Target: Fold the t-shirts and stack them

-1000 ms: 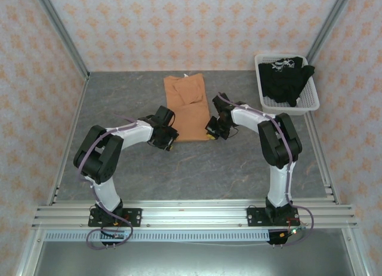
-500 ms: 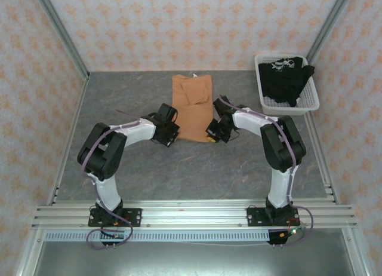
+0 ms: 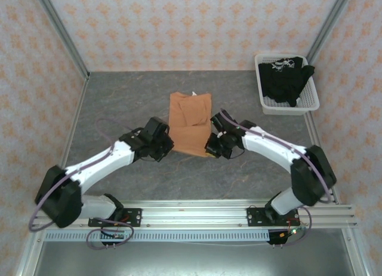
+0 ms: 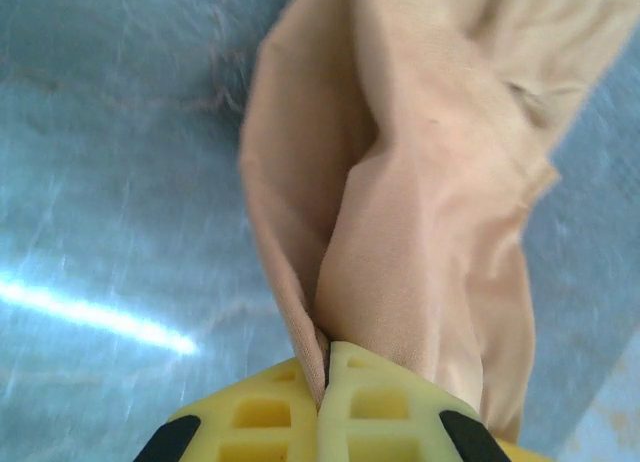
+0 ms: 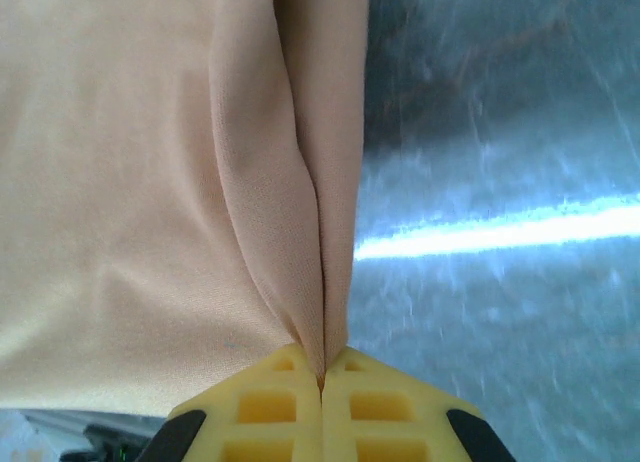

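Both arms stretch inward; left gripper (image 4: 323,357) and right gripper (image 5: 322,367) each clamp a near corner of the folded orange cloth t-shirt (image 3: 190,120), at centre. White plastic mesh basket (image 3: 310,106), far right, holds the black white-printed t-shirt (image 3: 286,80).

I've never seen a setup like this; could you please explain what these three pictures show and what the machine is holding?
These are two robot arms bolted side by side at the near edge of a grey table. The wide picture looks down from above and behind them; each close-up comes from a wrist camera, its yellow fingers at the bottom. An orange t-shirt lies folded in the middle. The left gripper and right gripper are each shut on its near edge, one at each corner. A black t-shirt sits in a white basket at the far right.
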Available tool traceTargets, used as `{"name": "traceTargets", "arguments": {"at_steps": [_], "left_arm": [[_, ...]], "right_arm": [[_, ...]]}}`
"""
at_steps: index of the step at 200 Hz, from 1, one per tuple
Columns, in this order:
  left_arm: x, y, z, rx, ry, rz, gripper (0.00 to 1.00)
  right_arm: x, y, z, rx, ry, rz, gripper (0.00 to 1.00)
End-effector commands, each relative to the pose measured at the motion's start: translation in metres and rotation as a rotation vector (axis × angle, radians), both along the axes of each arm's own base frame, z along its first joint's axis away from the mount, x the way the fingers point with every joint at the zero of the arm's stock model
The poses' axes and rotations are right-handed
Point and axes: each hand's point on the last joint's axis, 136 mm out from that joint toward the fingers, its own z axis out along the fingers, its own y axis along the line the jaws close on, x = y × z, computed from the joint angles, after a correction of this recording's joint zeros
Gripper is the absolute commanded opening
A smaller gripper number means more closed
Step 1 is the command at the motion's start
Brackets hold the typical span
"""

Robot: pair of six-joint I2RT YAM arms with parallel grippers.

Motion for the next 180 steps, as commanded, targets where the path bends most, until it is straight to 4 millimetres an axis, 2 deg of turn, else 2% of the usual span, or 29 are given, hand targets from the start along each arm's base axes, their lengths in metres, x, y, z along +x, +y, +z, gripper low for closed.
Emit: {"name": "traceTargets", "arguments": {"at_steps": [1, 24, 45, 75, 94, 119, 145, 180], "left_arm": [[-0.04, 0.024, 0.009, 0.105, 0.008, -0.056, 0.0], [-0.066, 0.023, 0.028, 0.07, -0.036, -0.121, 0.0], [-0.081, 0.019, 0.051, 0.025, -0.088, -0.161, 0.0], [-0.089, 0.025, 0.079, 0.001, -0.137, -0.141, 0.0], [-0.087, 0.028, 0.086, -0.012, -0.153, -0.109, 0.0], [-0.077, 0.03, 0.089, 0.013, -0.166, -0.066, 0.0], [-0.061, 0.034, 0.097, 0.059, -0.179, -0.009, 0.0], [-0.033, 0.032, 0.09, 0.065, -0.137, 0.029, 0.0]], "right_arm": [[-0.029, -0.022, 0.016, -0.041, 0.024, -0.04, 0.0], [-0.056, -0.023, 0.039, -0.004, 0.04, -0.01, 0.0], [-0.075, -0.024, 0.063, 0.035, 0.032, -0.002, 0.0], [-0.08, -0.018, 0.092, 0.104, 0.032, -0.023, 0.0], [-0.073, -0.008, 0.102, 0.117, 0.031, -0.011, 0.0], [-0.053, 0.001, 0.098, 0.044, 0.041, 0.008, 0.0], [-0.03, 0.004, 0.098, 0.009, 0.049, -0.019, 0.0], [0.001, 0.005, 0.088, -0.005, 0.088, -0.06, 0.0]]}}
